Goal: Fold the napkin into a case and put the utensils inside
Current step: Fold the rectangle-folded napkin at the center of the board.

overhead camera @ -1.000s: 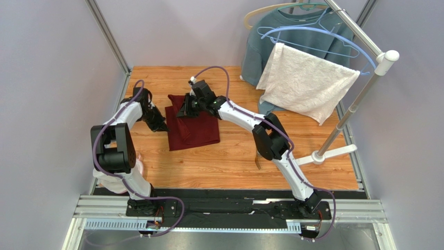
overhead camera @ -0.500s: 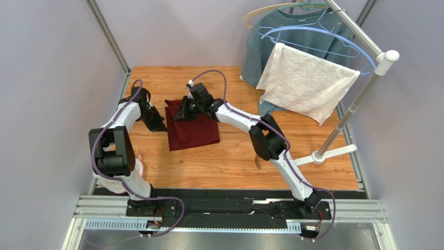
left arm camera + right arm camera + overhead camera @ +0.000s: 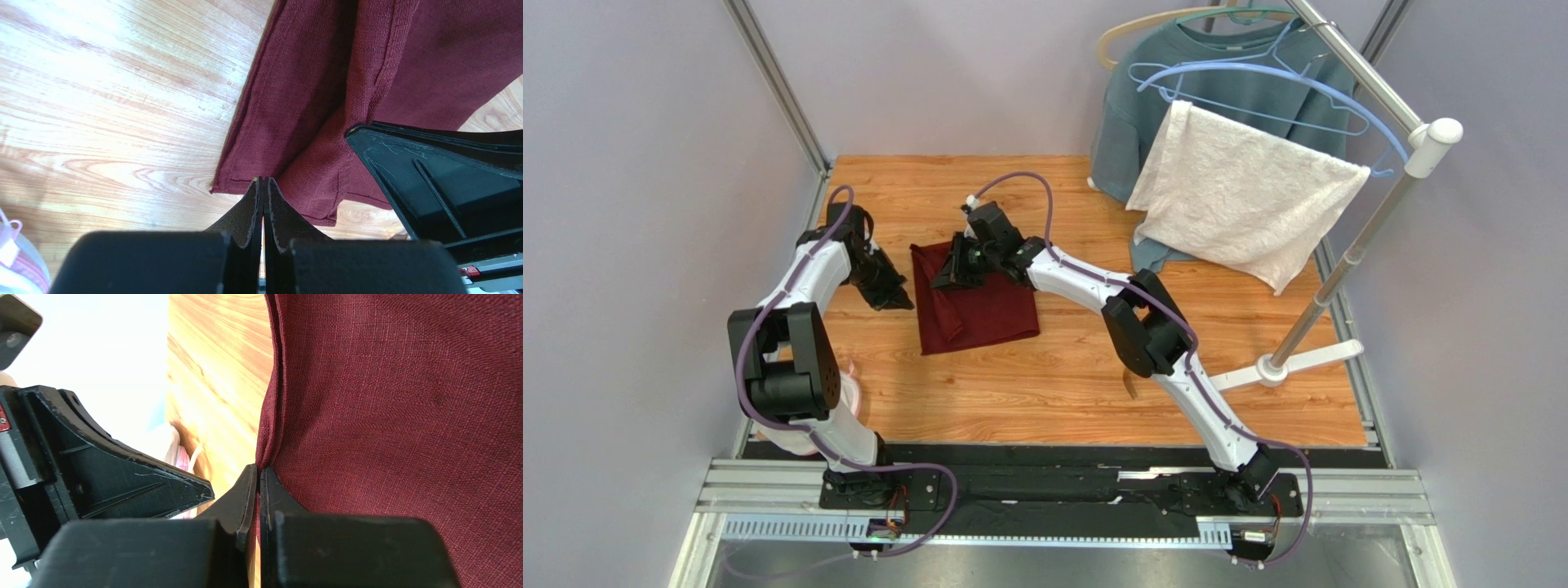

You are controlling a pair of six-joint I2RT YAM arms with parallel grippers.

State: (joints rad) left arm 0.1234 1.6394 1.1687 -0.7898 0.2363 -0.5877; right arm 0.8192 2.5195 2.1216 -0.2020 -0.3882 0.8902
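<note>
- Noted at near right on the wooden table [image 3: 1051, 380]: slim golden-brown utensil [image 3: 1129, 384], partly hidden under the right arm's elbow; too small to identify further.
- Located left of centre: the napkin [image 3: 983, 312], maroon, folded to an oblong, lying on the boards, well apart from the utensil.
- Noted at the napkin's left edge: left gripper [image 3: 263, 184], jaws shut on nothing, held above the table just beside the cloth.
- Noted at the napkin's far-left corner: right gripper [image 3: 258, 474], jaws closed tight on a raised fold of the cloth, just beside the left gripper.
- Recorded at far right: white towel [image 3: 1241, 202] hanging, grey-blue sweatshirt [image 3: 1124, 116] behind it.
</note>
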